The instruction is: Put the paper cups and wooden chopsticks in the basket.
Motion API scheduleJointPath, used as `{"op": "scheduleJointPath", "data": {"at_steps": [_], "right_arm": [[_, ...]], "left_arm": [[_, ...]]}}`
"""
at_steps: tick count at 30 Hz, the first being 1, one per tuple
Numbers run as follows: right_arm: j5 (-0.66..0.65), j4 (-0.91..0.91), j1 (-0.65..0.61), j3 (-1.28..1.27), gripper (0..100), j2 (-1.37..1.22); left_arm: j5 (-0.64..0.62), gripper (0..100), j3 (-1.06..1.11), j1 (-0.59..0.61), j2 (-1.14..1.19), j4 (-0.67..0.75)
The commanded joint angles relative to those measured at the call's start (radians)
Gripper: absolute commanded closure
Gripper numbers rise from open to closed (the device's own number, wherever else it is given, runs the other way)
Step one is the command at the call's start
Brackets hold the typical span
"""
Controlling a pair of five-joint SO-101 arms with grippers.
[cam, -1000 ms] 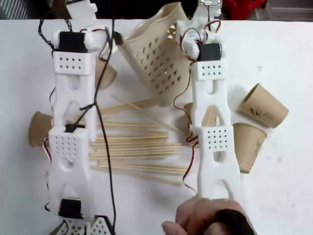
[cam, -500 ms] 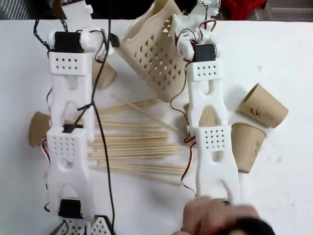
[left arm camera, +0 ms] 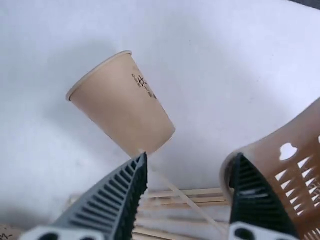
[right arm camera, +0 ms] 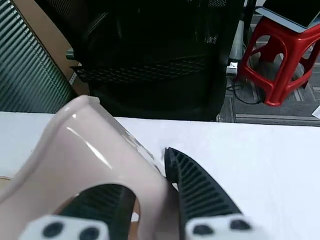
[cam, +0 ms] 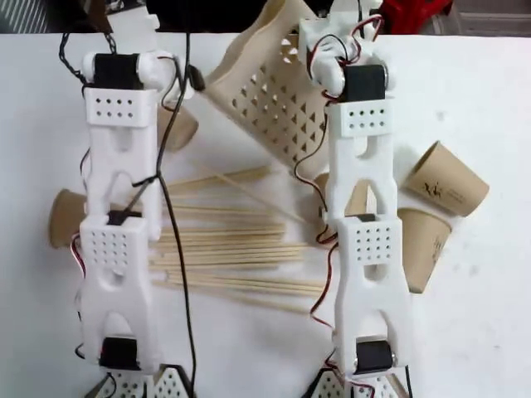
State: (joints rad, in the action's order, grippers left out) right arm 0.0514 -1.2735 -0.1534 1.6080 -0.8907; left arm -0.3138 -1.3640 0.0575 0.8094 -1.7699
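Over the chopsticks, a black cable

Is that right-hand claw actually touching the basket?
Touching. In the right wrist view, the right gripper pinches the wall of the basket from both sides.

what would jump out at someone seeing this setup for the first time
The beige perforated plastic basket stands out, tipped over at the far side of the white table with its rim pinched in the right gripper. In front of it, a spread of long wooden chopsticks lies between the two arms. The left gripper, fingers open, hangs by a brown paper cup lying on its side.
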Motion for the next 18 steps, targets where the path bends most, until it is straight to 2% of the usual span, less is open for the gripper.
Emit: {"op": "scheduleJointPath", "data": {"at_steps": [1, 8, 13, 15, 18], "right_arm": [[0.006, 0.007, -0.004, 0.057, 98.1, 0.137], [0.005, 0.004, -0.027, 0.055, 98.1, 0.179], [0.002, -0.047, -0.030, 0.054, 98.1, 0.202], [0.006, -0.068, -0.031, 0.054, 98.1, 0.205], [0.008, -0.081, -0.035, 0.054, 98.1, 0.208]], "left_arm": [[0.069, 73, 0.081, -0.025, -0.016, -0.020], [0.207, 73, 0.140, -0.053, -0.015, -0.017], [0.331, 65, 0.146, -0.074, -0.005, -0.017], [0.391, 67, 0.147, -0.094, -0.004, -0.012], [0.416, 74, 0.147, -0.107, -0.004, 0.032]]}}
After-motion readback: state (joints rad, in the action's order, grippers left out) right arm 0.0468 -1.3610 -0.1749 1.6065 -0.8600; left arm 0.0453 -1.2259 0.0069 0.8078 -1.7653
